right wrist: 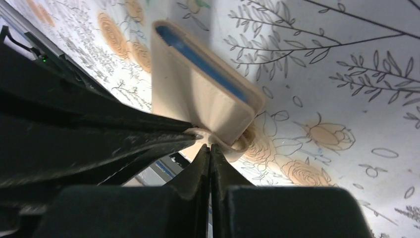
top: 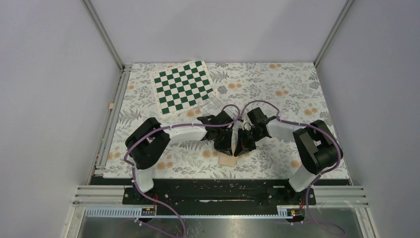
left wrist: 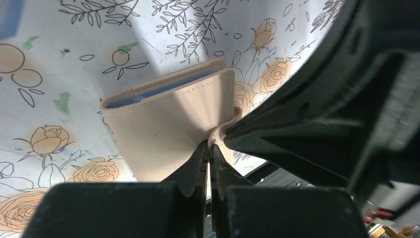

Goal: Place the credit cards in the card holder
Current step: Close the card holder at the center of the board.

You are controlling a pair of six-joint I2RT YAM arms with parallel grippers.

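Left gripper: you're holding your left gripper (left wrist: 208, 151) clamped tight, fingertips pressed together with no gap. The tan front panel is puckering right into that pinch.
Right gripper: your right gripper (right wrist: 210, 150) is sitting closed too, with its tips pressing against the curled tab at the corner. I can't tell whether the tab is actually caught between them.
Card holder: the card holder (left wrist: 168, 124) is lying folded on the bench (top: 282, 99), close to the near edge and about midway between your two arm bases. Its lower edge is resting on the flowered cloth while the gripped corner is being drawn upward.
Blue strip: a blue strip (right wrist: 198, 59) is showing along the open edge between the two tan panels. I can't tell whether it is lining or something tucked inside.
Arms: from above, both arms are bending inward and the two grippers are meeting nose to nose right over the card holder, almost touching each other.
Chessboard: a green-and-white chessboard (top: 183, 87) is lying askew at the far left of the bench, well apart from the action.
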